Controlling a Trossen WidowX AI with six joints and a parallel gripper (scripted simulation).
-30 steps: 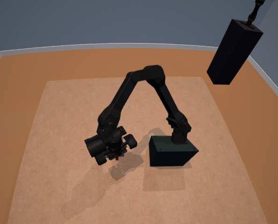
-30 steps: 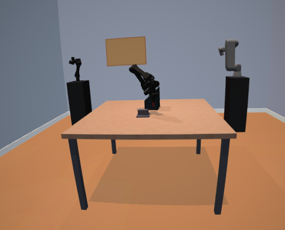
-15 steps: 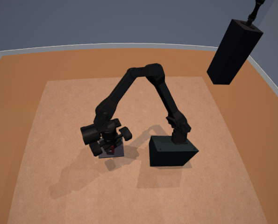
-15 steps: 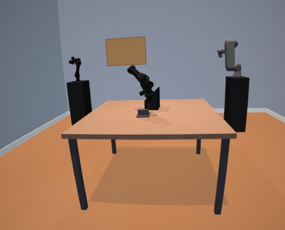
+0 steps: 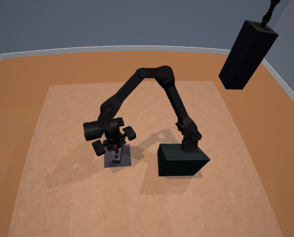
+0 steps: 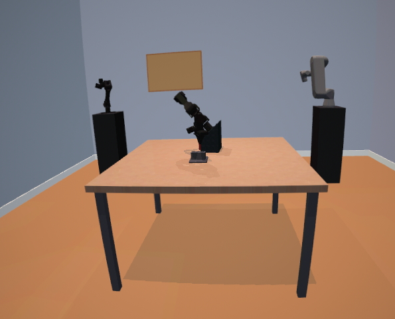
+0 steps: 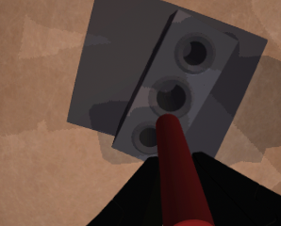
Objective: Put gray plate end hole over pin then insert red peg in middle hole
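The gray plate point(image 5: 116, 161) point(image 6: 198, 155) point(image 7: 206, 79) lies flat on the square base point(image 5: 126, 162) point(image 6: 198, 161) point(image 7: 107, 61), its three holes facing up. I cannot make out the pin in its end holes. My gripper point(image 5: 115, 146) point(image 6: 199, 141) point(image 7: 174, 164) is shut on the red peg point(image 5: 116, 149) point(image 6: 200, 147) point(image 7: 174, 151) and holds it above the plate, lower end down. In the wrist view the peg's tip shows just below the middle hole, overlapping its rim, beside the nearer end hole. The tip appears to be outside the holes.
The arm stands on a dark green box point(image 5: 180, 167) point(image 6: 210, 141), to the right of the base in the top view. The box and base are on the wooden table point(image 5: 147, 209) point(image 6: 149, 175). Other arms stand on black pedestals point(image 6: 109, 137) point(image 6: 327, 144) beyond the table.
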